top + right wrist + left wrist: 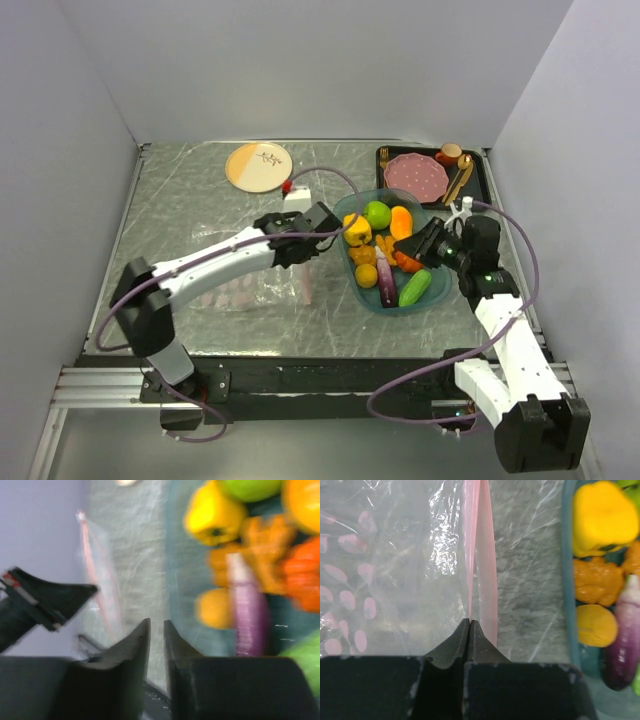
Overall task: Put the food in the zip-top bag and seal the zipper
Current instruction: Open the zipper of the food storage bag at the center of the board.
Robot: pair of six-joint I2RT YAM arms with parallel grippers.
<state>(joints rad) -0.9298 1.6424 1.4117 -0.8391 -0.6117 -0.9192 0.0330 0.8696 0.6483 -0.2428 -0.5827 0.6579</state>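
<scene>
Clamping the zipper (481,555) of the zip-top bag (395,560) tight in the left pincer (470,622) beside the teal tray (566,580), best lifted gently, mouth toward the food (602,520) in it; right pincer (156,624) slightly parted, empty.

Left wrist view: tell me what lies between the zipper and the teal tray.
Only bare table between the zipper and teal tray, in the left wrist view.
</scene>
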